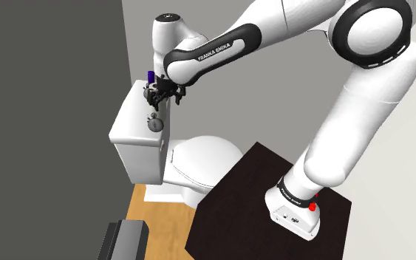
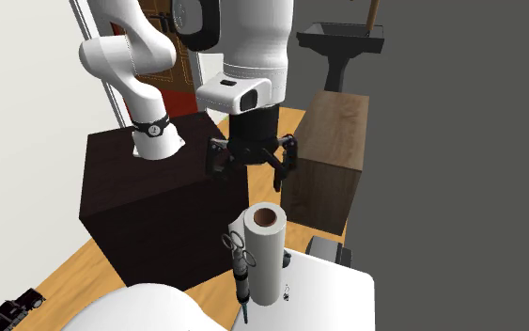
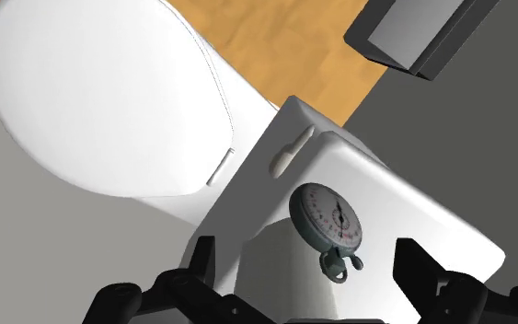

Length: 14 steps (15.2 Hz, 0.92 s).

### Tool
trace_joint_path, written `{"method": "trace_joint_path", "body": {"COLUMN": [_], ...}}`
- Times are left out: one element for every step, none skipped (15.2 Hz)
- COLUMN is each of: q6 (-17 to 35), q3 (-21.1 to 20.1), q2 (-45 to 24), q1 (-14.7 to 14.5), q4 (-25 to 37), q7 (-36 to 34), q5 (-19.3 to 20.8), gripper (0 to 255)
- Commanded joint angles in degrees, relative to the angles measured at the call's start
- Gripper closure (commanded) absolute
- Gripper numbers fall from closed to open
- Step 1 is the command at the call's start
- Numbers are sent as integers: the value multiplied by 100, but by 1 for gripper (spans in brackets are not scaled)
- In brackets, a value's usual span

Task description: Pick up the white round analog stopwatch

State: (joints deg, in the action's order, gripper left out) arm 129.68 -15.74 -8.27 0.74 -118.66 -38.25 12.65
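Stopwatch first: a round, white-faced dial in a grey case, with a crown and small ring at one end, lying flat and face up on the white toilet tank lid, near the edge above the flush lever. The hand hovers above it with its two black fingers well apart and touching nothing, and the watch lies roughly between their lines. In the shoulder view the hand hangs over the tank with the watch just below it. I judge the watch to be light and rigid, but smooth-sided and low to the lid, so it could skid or squirt out of a careless pinch, and the glass face looks like the fragile part. The best hold is probably across the round case at its widest — fingers straddling the rim, clear of the crown and ring. An upright paper roll stands close by on the lid, so the descent needs to stay clear of it.
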Motion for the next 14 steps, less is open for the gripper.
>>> {"method": "trace_joint_path", "body": {"q6": [116,156,188,212,229,230,289,347,405,463,520,576,665,665], "q3": [36,65,100,139,179,186,198,210,222,234,247,260,282,282], "q2": [-451,-670,-889,-1108,-1327,-1329,-1371,-1414,-1457,-1502,-1547,-1593,-1668,-1667], "q1": [-64,-106,-155,-206,-259,-265,-273,-279,-286,-294,-301,-309,-322,-322], "q4": [369,563,766,977,1198,1201,1181,1162,1145,1128,1114,1100,1081,1080], "q7": [-246,-357,-460,-557,-646,-646,-669,-694,-718,-743,-768,-793,-833,-833], "q5": [250,363,470,571,665,663,687,713,738,764,791,817,860,860], "gripper": [0,0,0,0,0,0,0,0,0,0,0,0,0,0]}}
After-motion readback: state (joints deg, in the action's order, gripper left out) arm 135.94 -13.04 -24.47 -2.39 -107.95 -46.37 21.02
